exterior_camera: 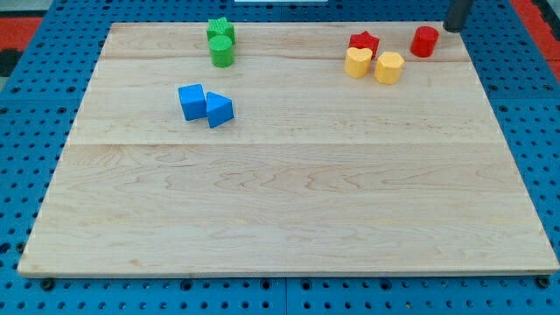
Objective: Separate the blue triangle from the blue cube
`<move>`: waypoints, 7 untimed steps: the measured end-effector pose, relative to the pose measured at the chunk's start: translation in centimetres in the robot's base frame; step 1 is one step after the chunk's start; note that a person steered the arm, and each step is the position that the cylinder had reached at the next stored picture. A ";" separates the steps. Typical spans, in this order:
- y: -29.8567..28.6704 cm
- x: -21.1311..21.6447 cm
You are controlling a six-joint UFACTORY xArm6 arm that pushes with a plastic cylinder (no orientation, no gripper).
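The blue cube (192,101) and the blue triangle (219,110) lie touching side by side on the wooden board (289,201), left of its middle, with the triangle on the cube's right. My tip (454,29) is at the view's top right corner, just right of a red cylinder (424,41) and far from both blue blocks.
A green star (220,29) and a green cylinder (222,51) sit close together at the view's top, above the blue pair. A red star (364,41) and two yellow blocks, a heart and a hexagon, cluster at the top right, left of the red cylinder.
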State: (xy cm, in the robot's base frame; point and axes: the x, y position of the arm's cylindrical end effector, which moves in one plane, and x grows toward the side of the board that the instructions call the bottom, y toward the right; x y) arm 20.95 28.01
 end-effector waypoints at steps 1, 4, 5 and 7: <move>-2.9 2.6; -4.7 17.2; -12.2 26.9; -30.0 20.9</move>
State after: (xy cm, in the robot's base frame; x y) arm 41.80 -1.97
